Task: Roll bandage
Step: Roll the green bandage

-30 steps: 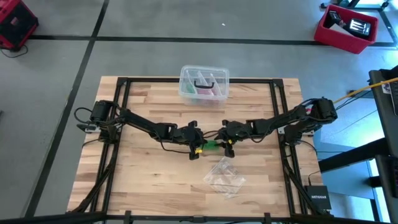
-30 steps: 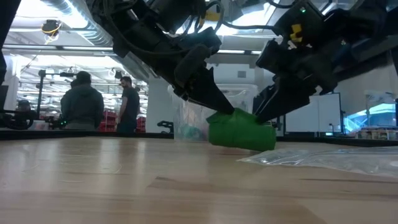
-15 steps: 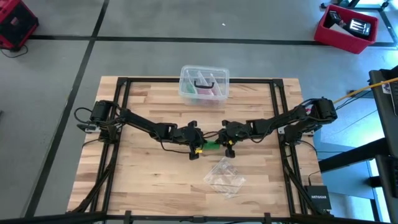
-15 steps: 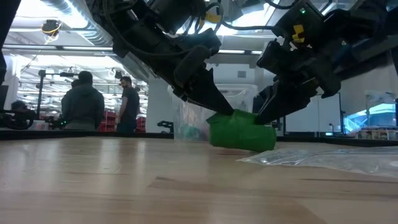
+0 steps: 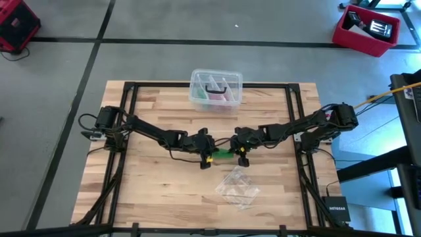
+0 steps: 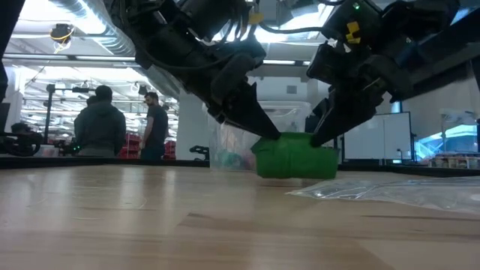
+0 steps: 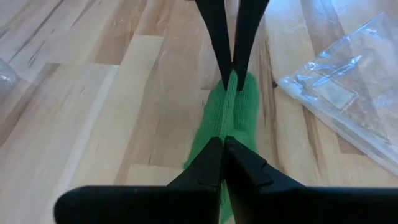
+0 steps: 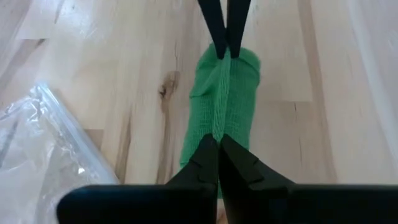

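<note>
Wooden table (image 5: 151, 178): butcher-block top with a black frame along its edges; carries the box and bag below.

Clear plastic box (image 5: 216, 89): lidded, at the table's far edge near the middle; pink and dark items inside; well apart from both arms; seen blurred behind the bandage in the low view.

Clear plastic bag (image 5: 237, 188): crumpled and flat, on the near side of the bandage, close to it but not touching; its edge shows in both wrist views.

Bandage (image 6: 295, 157): bright green, bunched into a short thick roll held just above the wood at mid-table, directly between the two grippers; a crease runs along its top.

Left gripper (image 7: 222, 144): reaches in from the left; fingers pressed together, pinching the fabric at the roll's left end.

Right gripper (image 8: 219, 144): reaches in from the right; fingers likewise closed tight, nipping the fabric at the opposite end; the two grippers face each other tip to tip along the roll.

Two people (image 6: 124, 124): standing in the room beyond the table, one with his back turned.
</note>
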You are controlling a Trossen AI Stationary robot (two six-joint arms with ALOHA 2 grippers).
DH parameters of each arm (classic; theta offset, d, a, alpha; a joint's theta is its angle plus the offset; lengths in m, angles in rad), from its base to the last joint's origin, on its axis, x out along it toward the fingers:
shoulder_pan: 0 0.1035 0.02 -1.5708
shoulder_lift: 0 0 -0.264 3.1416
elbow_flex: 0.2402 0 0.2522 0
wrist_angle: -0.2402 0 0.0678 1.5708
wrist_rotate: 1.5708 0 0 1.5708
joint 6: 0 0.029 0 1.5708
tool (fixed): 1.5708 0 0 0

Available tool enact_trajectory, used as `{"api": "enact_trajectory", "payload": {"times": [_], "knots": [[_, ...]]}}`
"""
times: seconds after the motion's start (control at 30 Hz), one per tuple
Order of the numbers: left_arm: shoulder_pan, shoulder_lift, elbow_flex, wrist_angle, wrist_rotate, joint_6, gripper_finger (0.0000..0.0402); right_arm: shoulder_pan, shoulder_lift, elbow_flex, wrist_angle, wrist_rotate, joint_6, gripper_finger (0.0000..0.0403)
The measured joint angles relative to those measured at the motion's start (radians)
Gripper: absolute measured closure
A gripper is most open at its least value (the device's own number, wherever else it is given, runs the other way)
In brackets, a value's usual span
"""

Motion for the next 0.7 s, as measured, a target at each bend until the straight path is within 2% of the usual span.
{"api": "enact_trajectory", "payload": {"times": [0.2, 0.43, 0.53, 0.7], "knots": [[0.000, -0.003, -0.002, -0.008, 0.039, -0.020, 0.0381, 0.001, 0.002, -0.007, -0.016, -0.005, 0.002, 0.0400], [-0.007, -0.027, 0.018, -0.061, 0.048, 0.019, 0.0301, 0.001, 0.003, -0.007, -0.028, -0.007, 0.002, 0.0401], [-0.043, -0.028, 0.022, -0.010, 0.049, 0.101, 0.0285, 0.001, 0.003, -0.007, -0.026, -0.006, 0.002, 0.0401], [-0.090, 0.012, 0.023, 0.046, 0.053, 0.205, 0.0281, 0.000, 0.003, -0.007, -0.023, 0.019, 0.003, 0.0401]]}}
